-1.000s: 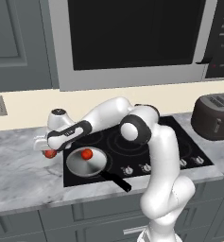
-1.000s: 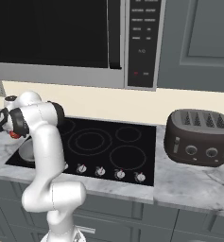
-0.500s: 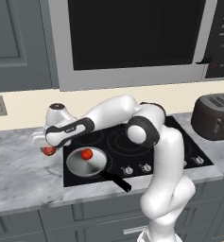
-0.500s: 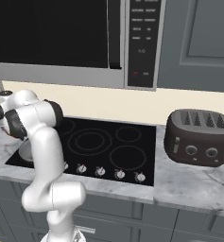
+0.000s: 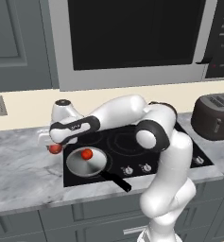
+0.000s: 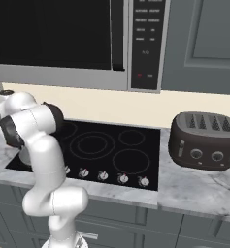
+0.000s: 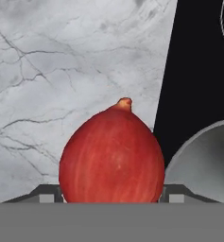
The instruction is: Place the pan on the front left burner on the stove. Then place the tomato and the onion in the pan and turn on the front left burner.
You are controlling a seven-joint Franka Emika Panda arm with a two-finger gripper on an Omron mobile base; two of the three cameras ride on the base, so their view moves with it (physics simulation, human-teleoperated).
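The silver-grey pan (image 5: 80, 164) sits on the front left burner of the black stove (image 5: 132, 139), its black handle pointing toward the counter's front edge. The bright-red tomato (image 5: 87, 154) lies inside it. Just left of the pan, over the marble counter, my gripper (image 5: 54, 146) is shut on the pinkish-red onion (image 5: 55, 149). In the hand view the onion (image 7: 111, 151) fills the space between both fingertips (image 7: 47, 193), with the pan's rim (image 7: 203, 160) at the right and the stove's glass (image 7: 198, 71) beyond. The burner's rings are hidden under the pan.
A row of silver knobs (image 5: 127, 170) lines the stove's front edge. A dark toaster (image 6: 204, 140) stands on the counter right of the stove. A microwave (image 5: 132, 38) hangs above. Marble counter (image 7: 61, 71) stretches left of the stove.
The hand has risen a little and edged right toward the pan, with the onion still between its fingers. Pan and tomato have stayed put.
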